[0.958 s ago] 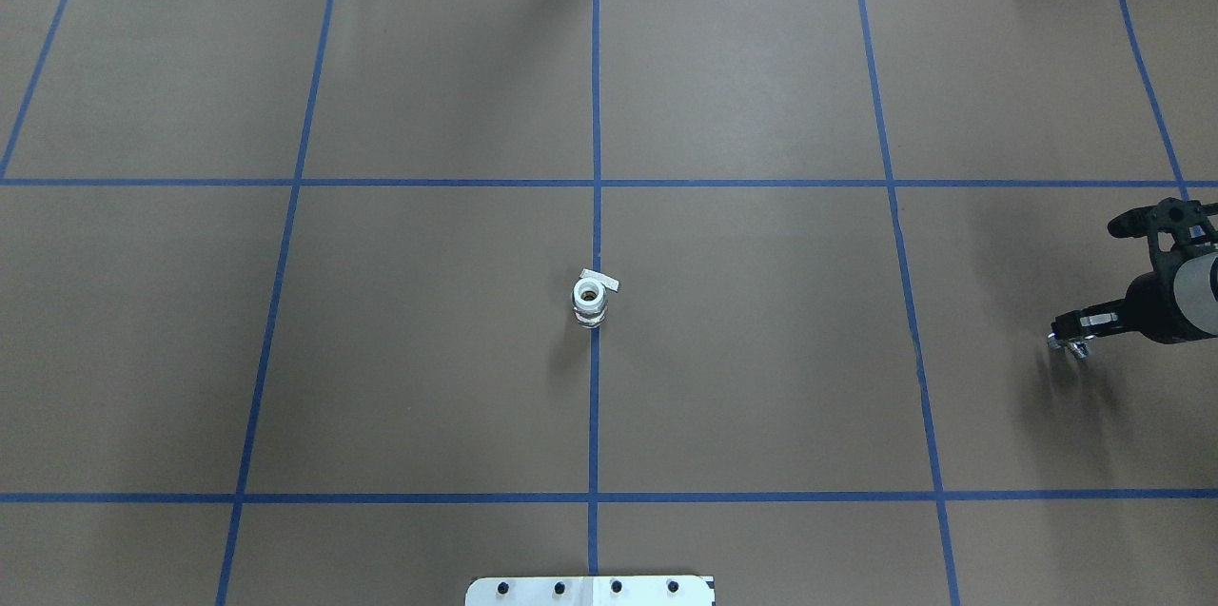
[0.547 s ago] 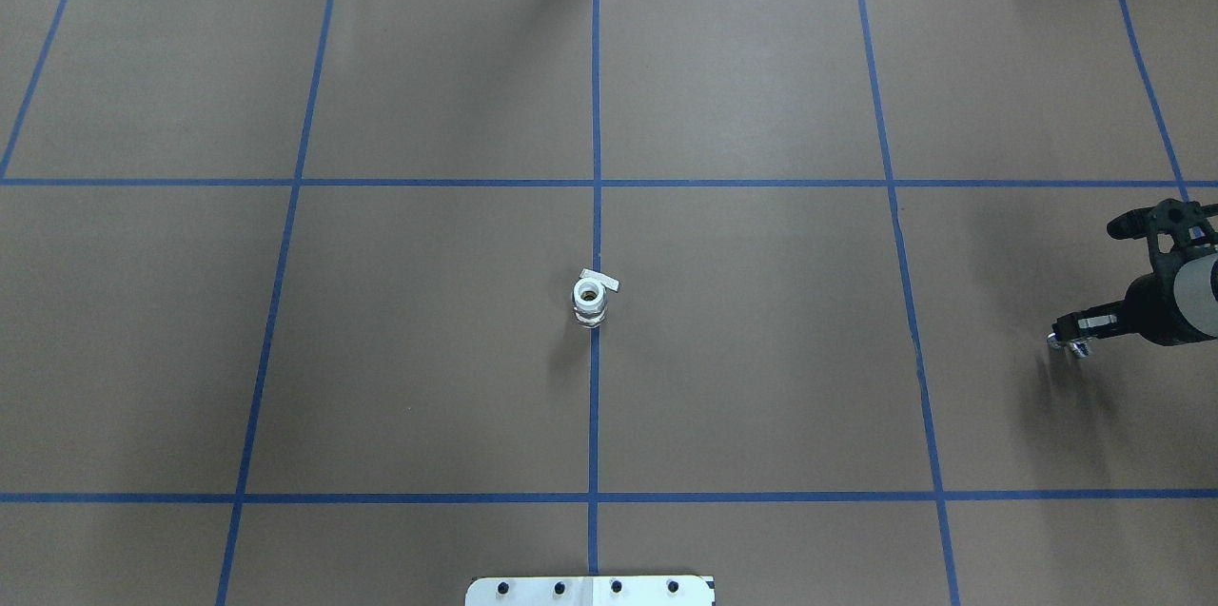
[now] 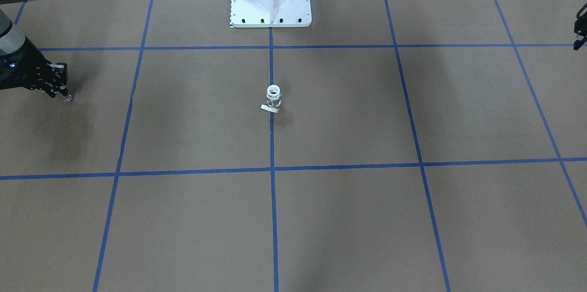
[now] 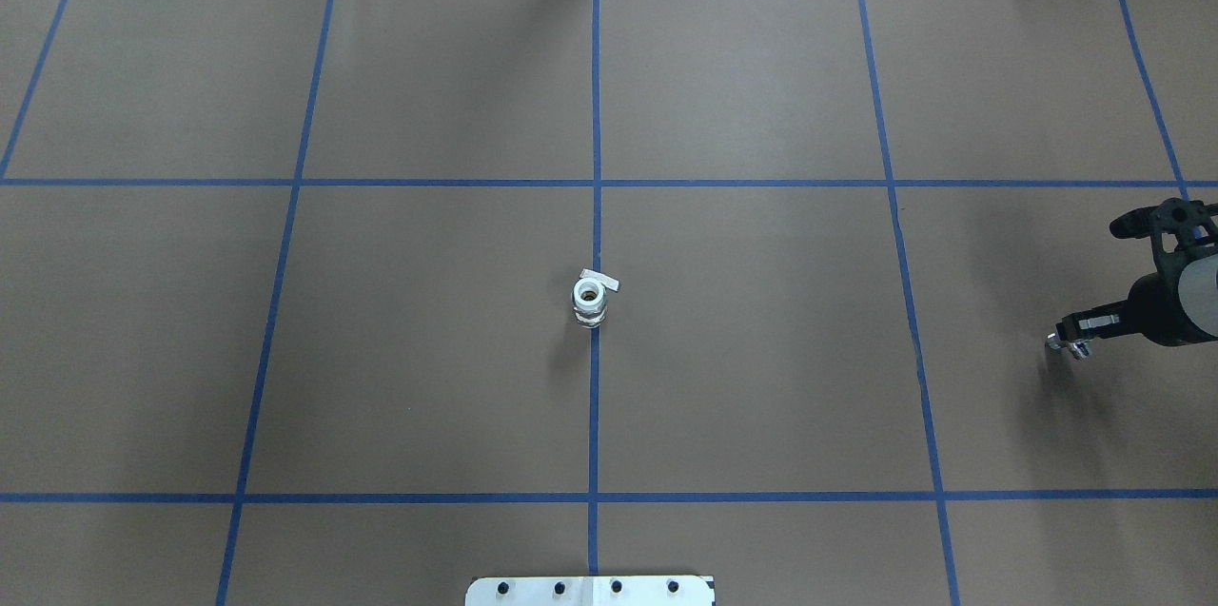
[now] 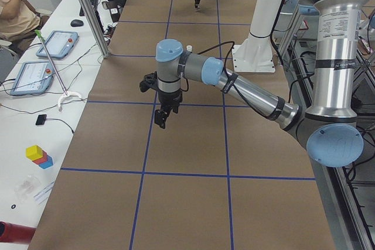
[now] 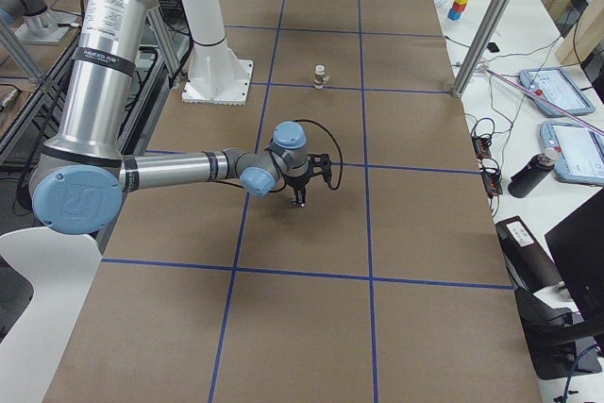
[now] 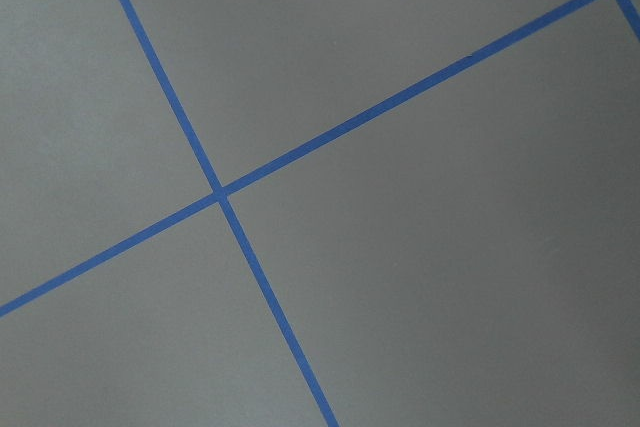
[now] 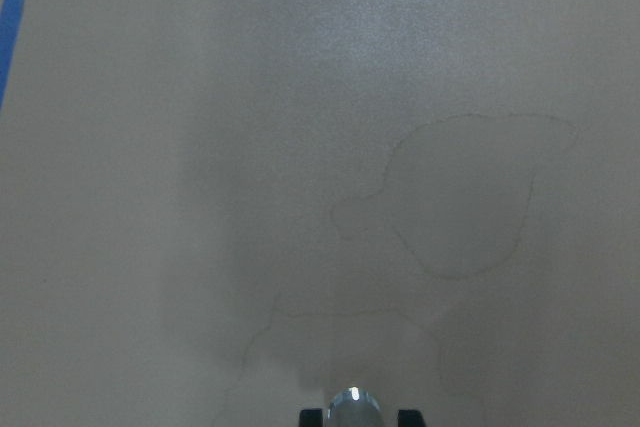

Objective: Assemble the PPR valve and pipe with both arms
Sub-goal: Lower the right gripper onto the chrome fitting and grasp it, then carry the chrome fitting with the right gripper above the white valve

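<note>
At the middle of the bench (image 4: 761,368), well apart from every edge, the valve (image 4: 591,298) is seen standing upright on a blue tape line (image 4: 597,111). Its round mouth is turned up and its flat tab is pointed toward the far edge, away from the robot. No claw is near it.

By the right-hand end of the bench the right claw (image 4: 1072,342) is held low over the surface, clamped on the pipe (image 8: 354,410). In the wrist view a small silvery stub is seen pinched between two dark fingertips. Pipe and valve are well apart.

By the left-hand end the left claw (image 5: 160,122) is hung above the bench, pointed down. Nothing is seen in it. Its fingers are wide apart. Only bare bench and tape are shown in its wrist view.

Progress is judged to be early. One part is in a claw; the valve is not yet gripped and no join is made. Left to do:
- the valve to be taken, likely by the left claw
- both parts to be brought together
- the pipe end to be lined up with the valve mouth and seated
</note>
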### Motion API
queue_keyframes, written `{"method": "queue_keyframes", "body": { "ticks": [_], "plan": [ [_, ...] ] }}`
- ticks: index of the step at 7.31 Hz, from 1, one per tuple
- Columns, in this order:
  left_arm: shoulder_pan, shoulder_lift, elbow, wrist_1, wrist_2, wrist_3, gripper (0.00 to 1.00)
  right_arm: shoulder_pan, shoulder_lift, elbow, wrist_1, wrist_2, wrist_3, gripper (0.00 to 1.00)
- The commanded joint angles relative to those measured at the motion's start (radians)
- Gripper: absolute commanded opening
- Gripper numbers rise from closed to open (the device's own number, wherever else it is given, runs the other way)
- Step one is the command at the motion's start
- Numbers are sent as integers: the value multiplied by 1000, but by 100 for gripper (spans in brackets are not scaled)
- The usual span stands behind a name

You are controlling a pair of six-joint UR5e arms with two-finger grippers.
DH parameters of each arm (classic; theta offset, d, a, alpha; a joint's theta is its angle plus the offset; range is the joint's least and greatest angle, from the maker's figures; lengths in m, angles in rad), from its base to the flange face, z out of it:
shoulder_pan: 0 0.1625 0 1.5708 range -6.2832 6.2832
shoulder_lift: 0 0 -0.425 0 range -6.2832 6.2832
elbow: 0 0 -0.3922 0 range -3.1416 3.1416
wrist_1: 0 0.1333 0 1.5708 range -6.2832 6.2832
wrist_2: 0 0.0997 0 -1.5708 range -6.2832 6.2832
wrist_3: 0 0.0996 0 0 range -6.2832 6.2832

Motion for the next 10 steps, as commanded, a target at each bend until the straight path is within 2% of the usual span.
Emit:
{"method": "queue_keyframes", "body": {
  "ticks": [1,2,3,5,6,7,8,9,10],
  "plan": [
    [-1,3,9,0,0,0,100,9,20,35,-12,20,2,0],
    [-1,8,32,0,-2,-5,100,18,76,40,-63,20,5,0],
    [-39,14,55,-3,-12,0,100,22,156,91,-202,20,23,0],
    [-163,131,92,-91,-67,91,100,12,364,223,-527,26,148,0],
    [-225,170,126,-139,-69,125,100,-29,506,237,-667,24,230,0],
    [-247,211,115,-149,-101,126,100,-78,664,234,-814,14,311,0],
    [-247,225,117,-149,-127,127,100,-124,793,224,-914,-1,372,0],
    [-248,236,117,-149,-132,127,100,-181,881,181,-930,-53,444,0],
    [-248,241,117,-149,-132,127,100,-213,988,82,-932,-90,520,0]
  ]
}}
